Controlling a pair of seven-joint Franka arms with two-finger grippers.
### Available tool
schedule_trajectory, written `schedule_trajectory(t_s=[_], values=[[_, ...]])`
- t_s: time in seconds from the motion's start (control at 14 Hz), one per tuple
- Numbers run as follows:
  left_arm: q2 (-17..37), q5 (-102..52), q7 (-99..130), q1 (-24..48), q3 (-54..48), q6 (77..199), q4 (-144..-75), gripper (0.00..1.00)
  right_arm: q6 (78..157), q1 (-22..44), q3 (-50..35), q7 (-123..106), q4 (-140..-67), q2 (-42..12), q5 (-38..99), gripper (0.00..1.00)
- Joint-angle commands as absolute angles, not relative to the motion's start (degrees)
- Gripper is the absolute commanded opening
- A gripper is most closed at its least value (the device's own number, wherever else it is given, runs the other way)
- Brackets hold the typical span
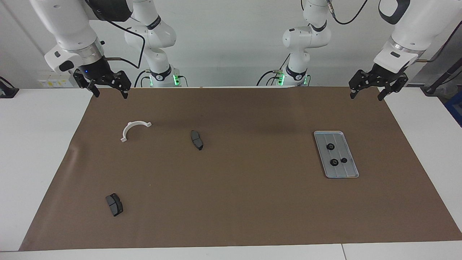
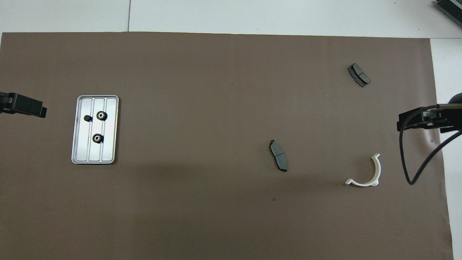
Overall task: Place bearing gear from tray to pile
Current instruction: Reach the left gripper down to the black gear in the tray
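Brown paper [image 1: 245,202] covers most of the white bench [image 1: 36,144], which shows bare at both ends. Both arms wait, raised over the paper's two side edges, about midway along. The left tool [image 1: 367,92] has its fingers apart and empty; so does the right tool [image 1: 110,92]. Out from under the left tool lies the tray [image 1: 352,169], carrying three small black gears [image 1: 330,146]. Just out from the right tool lies a white bracket [image 1: 133,126], with one dark pad [image 1: 196,140] beside it toward the bench's middle. A second pad [image 1: 114,204] lies farthest out from that tool. At the robots' end, a pale wall [image 1: 231,43] rises past the two arm bases, each lit green.
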State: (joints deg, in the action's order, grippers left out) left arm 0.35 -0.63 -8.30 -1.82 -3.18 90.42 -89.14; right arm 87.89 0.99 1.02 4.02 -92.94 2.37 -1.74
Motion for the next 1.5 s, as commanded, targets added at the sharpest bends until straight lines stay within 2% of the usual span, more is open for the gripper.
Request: schedule_trajectory(t_s=[0.0, 0.14, 0.5, 0.64, 1.07, 1.42], values=[[-5.7, -0.2, -7.6, -2.0, -2.9, 100.4, -102.8, 1.0, 88.2, 0.7, 0.9, 3.0, -94.1, 3.6, -2.1, 1.0], [-4.6, -0.2, -7.4, -1.8, -2.9, 105.6, -107.0, 1.0, 88.2, 0.7, 0.9, 3.0, -94.1, 3.6, -2.1, 1.0], [4.6, -0.2, -7.2, -1.8, -2.9, 117.5, -109.5, 1.0, 88.1, 0.7, 0.9, 3.0, -94.1, 3.6, -2.1, 1.0], [6.5, -0.2, -7.1, -1.8, -2.9, 123.9, -112.6, 1.0, 88.1, 0.7, 0.9, 3.0, -94.1, 3.6, -2.1, 1.0], [15.5, -0.2, -6.5, -1.8, -2.8, 132.7, -112.4, 1.0, 88.1, 0.7, 0.9, 3.0, -94.1, 3.6, -2.1, 1.0], [17.2, -0.2, -6.5, -1.8, -2.8, 134.7, -112.3, 0.99, 88.2, 0.7, 0.9, 3.0, -94.1, 3.6, -2.1, 1.0]])
